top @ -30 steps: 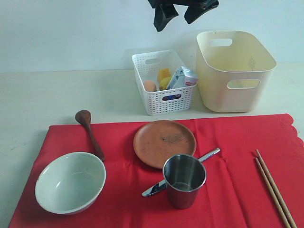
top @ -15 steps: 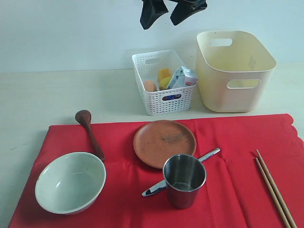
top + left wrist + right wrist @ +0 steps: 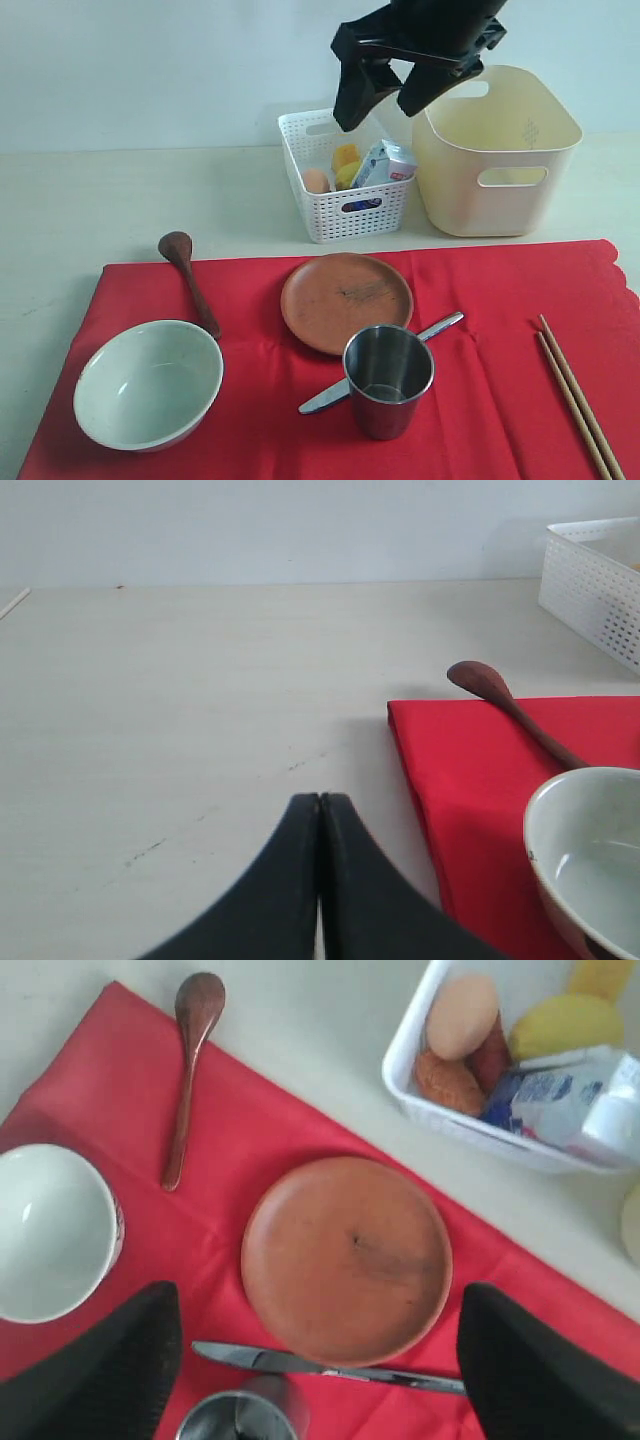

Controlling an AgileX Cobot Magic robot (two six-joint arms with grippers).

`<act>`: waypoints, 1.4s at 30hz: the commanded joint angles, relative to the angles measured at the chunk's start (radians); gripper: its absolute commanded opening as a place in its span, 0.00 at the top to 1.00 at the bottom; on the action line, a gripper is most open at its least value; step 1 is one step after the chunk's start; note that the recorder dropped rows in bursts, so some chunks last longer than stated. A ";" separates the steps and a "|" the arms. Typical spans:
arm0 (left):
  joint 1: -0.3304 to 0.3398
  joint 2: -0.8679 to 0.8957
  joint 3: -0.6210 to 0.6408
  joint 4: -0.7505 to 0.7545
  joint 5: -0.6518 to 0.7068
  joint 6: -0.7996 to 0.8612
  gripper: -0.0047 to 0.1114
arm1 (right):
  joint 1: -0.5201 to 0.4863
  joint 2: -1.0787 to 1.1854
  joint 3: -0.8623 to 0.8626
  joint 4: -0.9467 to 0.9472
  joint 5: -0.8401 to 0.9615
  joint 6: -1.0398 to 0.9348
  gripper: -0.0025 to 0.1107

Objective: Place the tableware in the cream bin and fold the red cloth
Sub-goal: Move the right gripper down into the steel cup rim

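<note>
Dropped lower than a second ago: right gripper (image 3: 382, 112), spread wide and empty, hanging above terracotta plate (image 3: 346, 300). Left gripper (image 3: 320, 805) pressed together over table (image 3: 200, 680) beside red cloth (image 3: 500, 290). On cloth: bowl (image 3: 148, 383), steel cup (image 3: 388, 378), knife (image 3: 440, 326), chopsticks (image 3: 575, 395). Cream bin (image 3: 495, 150) behind.

The right gripper (image 3: 382, 108) has come down from the top edge of the exterior view and shifted to the right. Its dark fingertips now hang high above the terracotta plate. More of the black arm (image 3: 435, 25) above it is now in view.
</note>
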 commanded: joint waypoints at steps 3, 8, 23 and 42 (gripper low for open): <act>0.002 -0.006 0.002 0.001 -0.008 -0.001 0.96 | -0.002 -0.157 0.188 -0.003 -0.047 -0.025 0.34; 0.002 -0.006 0.002 0.001 -0.008 -0.001 0.96 | -0.002 -0.261 0.331 -0.003 -0.094 -0.027 0.34; 0.002 -0.006 0.002 0.001 -0.008 -0.001 0.96 | -0.002 -0.373 0.735 -0.001 -0.284 -0.033 0.34; 0.002 -0.006 0.002 0.001 -0.008 -0.001 0.96 | -0.002 -0.142 0.746 0.105 -0.309 -0.138 0.34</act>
